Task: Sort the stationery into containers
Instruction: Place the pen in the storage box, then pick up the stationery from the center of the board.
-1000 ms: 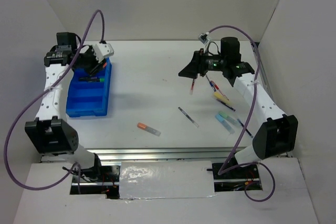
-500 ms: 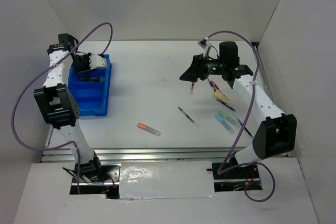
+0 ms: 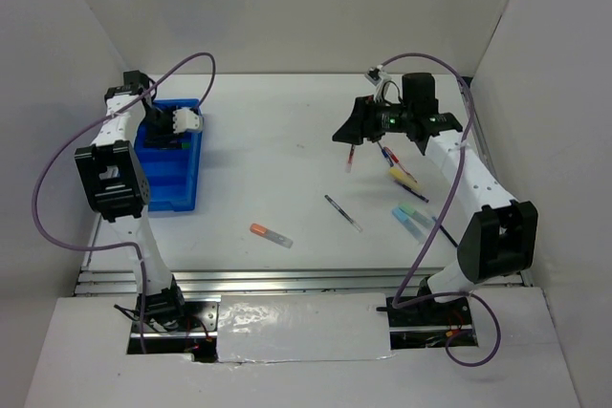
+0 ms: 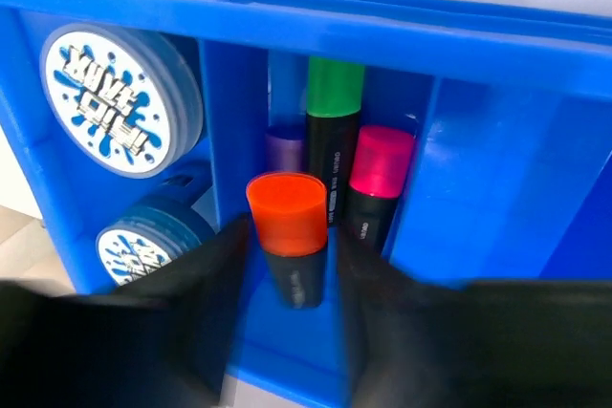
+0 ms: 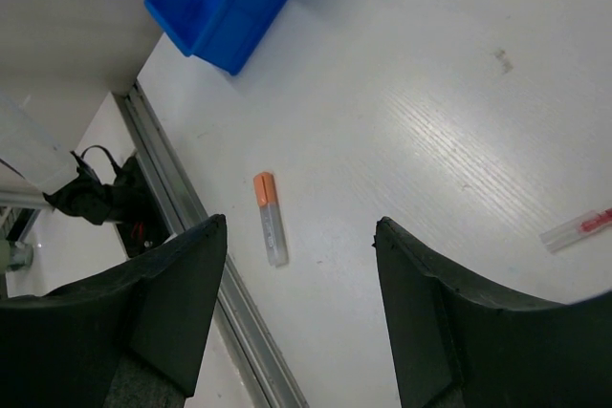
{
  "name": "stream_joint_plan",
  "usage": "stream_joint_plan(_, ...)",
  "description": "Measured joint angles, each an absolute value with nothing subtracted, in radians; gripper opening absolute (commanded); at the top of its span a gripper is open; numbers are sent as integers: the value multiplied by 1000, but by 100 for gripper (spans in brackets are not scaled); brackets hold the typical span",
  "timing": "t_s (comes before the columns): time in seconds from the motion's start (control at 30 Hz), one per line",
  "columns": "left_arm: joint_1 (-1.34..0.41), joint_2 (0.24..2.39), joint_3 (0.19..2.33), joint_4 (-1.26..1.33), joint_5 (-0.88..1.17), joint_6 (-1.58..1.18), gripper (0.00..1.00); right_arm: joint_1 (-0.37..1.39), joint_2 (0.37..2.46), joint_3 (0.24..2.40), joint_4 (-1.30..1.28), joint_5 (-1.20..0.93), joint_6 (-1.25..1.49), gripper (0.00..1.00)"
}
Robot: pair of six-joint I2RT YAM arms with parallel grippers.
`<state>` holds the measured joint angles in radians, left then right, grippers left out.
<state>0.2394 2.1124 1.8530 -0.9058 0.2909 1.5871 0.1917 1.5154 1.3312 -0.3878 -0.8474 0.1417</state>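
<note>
An orange-capped highlighter [image 4: 287,226] stands cap-up in the left tool [image 4: 289,246], whose fingers are opening and clear of its dark barrel on both sides. It is positioned inside a compartment at the far end of the blue tray [image 4: 497,140]. The green highlighter [image 4: 335,93], pink highlighter [image 4: 381,161] and purple highlighter [image 4: 284,152] already lie just beside it. The placement is judged to keep markers grouped together. Two round tubs are seen in the adjoining compartment, kept apart from the markers by a divider. Release is judged to be the step in hand.

Several items are left unsorted on the surface [image 3: 277,140]. An orange-capped marker [image 3: 271,233] lies near the front, a thin dark pen [image 3: 342,212] near the centre, and light blue markers [image 3: 411,220] to the right. The right tool [image 5: 298,236] is spread wide and nothing is held in it. It is suspended above the surface, right of centre and near the loose items, and is judged to be placed for a later pick.
</note>
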Motion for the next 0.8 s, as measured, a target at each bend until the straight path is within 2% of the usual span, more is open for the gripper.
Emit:
stream_joint_plan(0.03,239,2113,1854,-902,291,1585,63,191,1515,1333,-392,-846,138,70)
stream_joint_plan(0.1,240,2113,1866,-898,294,1566,67,188,1515,1336,-401,-839,131,70)
stream_joint_plan(0.13,241,2113,1875,-894,300,1557,73,188,1515,1337,-409,-835,126,70)
stream_joint_plan(0.37,249,2074,1938,-879,367,1443,71,202,1515,1376,-514,-748,41,69)
stream_joint_plan(0.5,281,2000,2042,-851,461,1184,68,324,1520,1433,-611,-580,-75,67)
stream_joint_plan(0.53,294,1959,2042,-816,478,1085,69,374,1524,1437,-625,-546,-97,67)
stream_joint_plan(0.57,307,1906,2020,-773,490,981,74,433,1530,1437,-638,-510,-115,67)
stream_joint_plan(0.6,324,1836,1987,-738,504,881,88,500,1544,1437,-653,-477,-130,67)
stream_joint_plan(0.63,341,1761,1941,-697,514,776,98,559,1562,1437,-663,-449,-142,67)
stream_joint_plan(0.8,419,1338,1620,-506,553,342,99,785,1730,1457,-717,-327,-181,66)
